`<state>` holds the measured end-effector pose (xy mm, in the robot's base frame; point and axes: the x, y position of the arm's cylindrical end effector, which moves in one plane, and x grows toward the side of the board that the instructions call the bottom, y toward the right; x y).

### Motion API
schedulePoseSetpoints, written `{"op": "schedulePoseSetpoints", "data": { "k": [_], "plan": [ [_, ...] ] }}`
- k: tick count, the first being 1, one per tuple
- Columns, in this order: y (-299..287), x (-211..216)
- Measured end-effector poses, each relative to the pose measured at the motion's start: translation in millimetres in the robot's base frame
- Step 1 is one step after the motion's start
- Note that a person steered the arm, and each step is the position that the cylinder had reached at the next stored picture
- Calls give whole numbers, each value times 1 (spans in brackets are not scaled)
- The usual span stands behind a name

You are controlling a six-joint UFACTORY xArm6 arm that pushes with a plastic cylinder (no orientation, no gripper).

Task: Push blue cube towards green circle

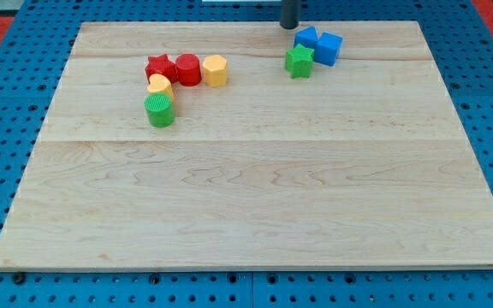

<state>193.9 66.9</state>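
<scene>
- Our end effector is a bare rod with nothing to open or close, and it grips nothing. My tip (290, 26) sits at the far edge of the counter (255, 214), right of centre.
- The blue cube (329, 48) lies far and right on the counter, just near and right of my tip. A second blue block (307, 38), whose shape we cannot make out clearly, stands between the two, touching the cube's left side.
- The green circle (159, 110) is well apart, to the left and somewhat nearer. The push must therefore run leftward and slightly toward the near edge.
- That is the relation that matters: my tip stands on the cube's left, the same side as the target. In our judgement it has to travel round to the cube's far right face before any useful push.
- A green star (299, 61) sits just near and left of the cube, on the line toward the circle. It would likely be shoved along or deflect the cube.
- Beside the green circle, a yellow block (160, 85) touches its far side. A red star (160, 68), a red cylinder (187, 68) and a yellow hexagonal block (216, 70) form a row beyond that.
</scene>
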Motion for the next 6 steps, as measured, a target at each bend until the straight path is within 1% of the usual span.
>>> {"op": "schedulePoseSetpoints", "data": {
  "k": [1,3,4,5,6],
  "plan": [
    [45,27],
    [95,81],
    [102,117],
    [132,137],
    [134,151]
  ]
}}
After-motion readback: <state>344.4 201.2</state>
